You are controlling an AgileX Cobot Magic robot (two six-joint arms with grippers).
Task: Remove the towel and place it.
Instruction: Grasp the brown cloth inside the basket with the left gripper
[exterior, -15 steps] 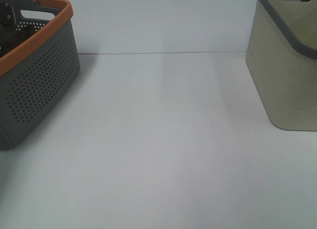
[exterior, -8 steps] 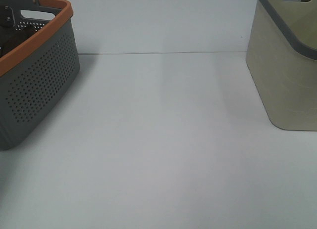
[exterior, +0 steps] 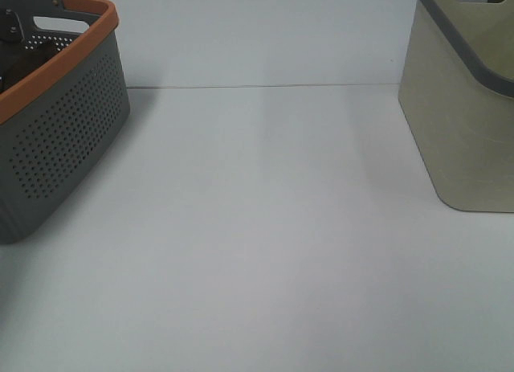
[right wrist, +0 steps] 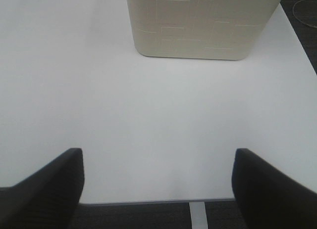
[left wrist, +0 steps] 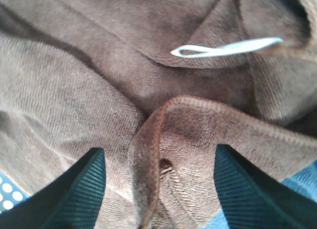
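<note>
The towel [left wrist: 148, 80] is dark brown and crumpled, and fills the left wrist view. Its stitched edge folds up in the middle and a white label loop [left wrist: 223, 47] shows on it. My left gripper [left wrist: 158, 189] is partly closed, with one finger on each side of the raised fold, close above the cloth. In the high view the towel is hidden inside the grey basket [exterior: 64, 139]. My right gripper [right wrist: 158, 189] is open and empty over the white table [right wrist: 148, 105].
The grey perforated basket has an orange rim and stands at the far left. A beige basket [exterior: 466, 107] with a grey rim stands at the right and also shows in the right wrist view [right wrist: 198, 26]. Blue cloth [left wrist: 302, 174] lies under the towel.
The dark part of the left arm inside the grey basket has shifted slightly. Nothing else has moved.
</note>
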